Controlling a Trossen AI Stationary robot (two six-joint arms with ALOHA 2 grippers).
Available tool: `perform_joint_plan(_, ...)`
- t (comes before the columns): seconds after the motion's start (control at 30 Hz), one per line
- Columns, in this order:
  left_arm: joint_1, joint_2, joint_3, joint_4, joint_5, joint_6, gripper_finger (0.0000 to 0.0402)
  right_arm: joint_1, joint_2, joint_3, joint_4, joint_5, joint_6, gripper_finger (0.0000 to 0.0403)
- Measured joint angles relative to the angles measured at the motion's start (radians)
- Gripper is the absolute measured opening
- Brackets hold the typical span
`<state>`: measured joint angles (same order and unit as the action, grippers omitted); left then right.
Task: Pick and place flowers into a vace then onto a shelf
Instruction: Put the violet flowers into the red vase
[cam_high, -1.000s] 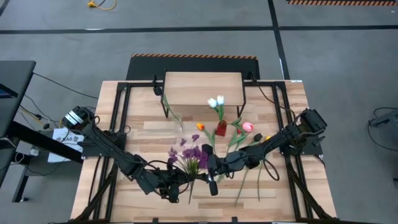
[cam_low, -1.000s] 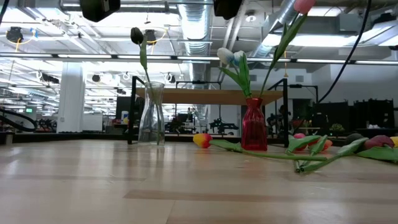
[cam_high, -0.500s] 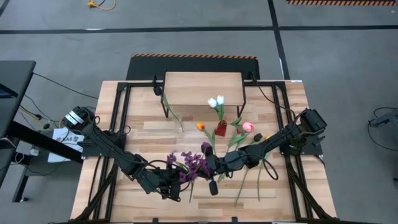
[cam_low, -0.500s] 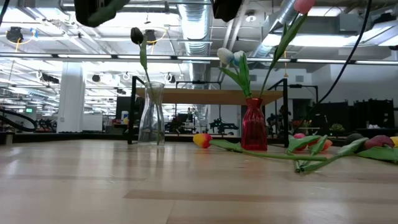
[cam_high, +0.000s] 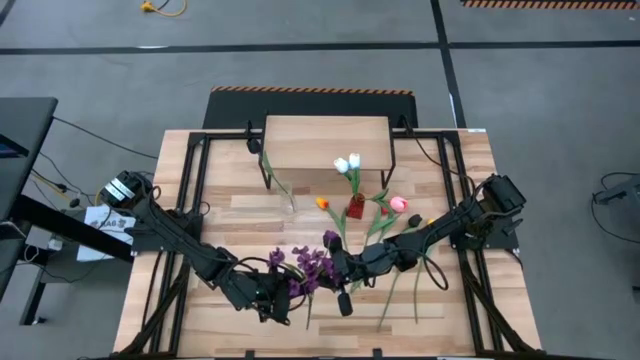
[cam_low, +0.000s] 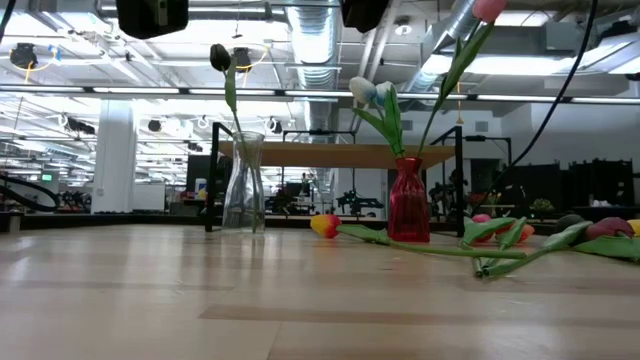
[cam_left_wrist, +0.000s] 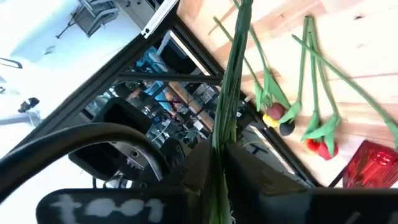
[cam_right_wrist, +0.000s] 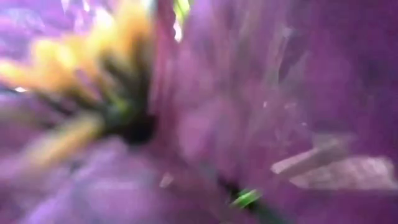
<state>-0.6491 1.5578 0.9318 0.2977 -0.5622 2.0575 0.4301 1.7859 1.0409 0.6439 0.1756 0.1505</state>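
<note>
Both arms meet over the near middle of the worktop (cam_high: 240, 215), where a purple sprig (cam_high: 308, 266) hangs between them. The left gripper (cam_high: 283, 297) is clamped on the bundle of green stems (cam_left_wrist: 229, 109) of this sprig; its wrist view shows the stems running up from between its dark fingers (cam_left_wrist: 249, 165). The right gripper (cam_high: 337, 272) sits just beside the purple blossoms with its fingers together, and its own wrist view is filled by blurred purple and yellow petals (cam_right_wrist: 205, 118), so whether it grips any of them cannot be told. Farther back stands the shelf (cam_high: 326, 141), a small light-wood board on black legs. In front of it a red vase (cam_low: 408, 213) holds white tulips (cam_high: 347, 162) and a pink tulip (cam_high: 399, 204), and a clear glass vase (cam_low: 243, 196) to its left holds one dark tulip (cam_low: 219, 57). An orange tulip (cam_low: 324, 225) lies flat on the worktop beside the red vase, and more tulips (cam_left_wrist: 292, 118) with long green stems lie loose on the right half of the worktop.
</note>
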Motion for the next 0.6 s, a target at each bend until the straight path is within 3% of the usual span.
perform_joint_plan(0.27, -0.001, 0.000, 0.001, 0.002, -0.025, -0.214, 0.0037, -0.001, 0.001, 0.000, 0.000, 0.005, 0.003, 0.0003)
perform_joint_plan(0.6, 0.001, 0.000, 0.001, 0.004, -0.011, -0.342, 0.0127, 0.000, 0.001, -0.002, -0.014, 0.005, 0.006, 0.0003)
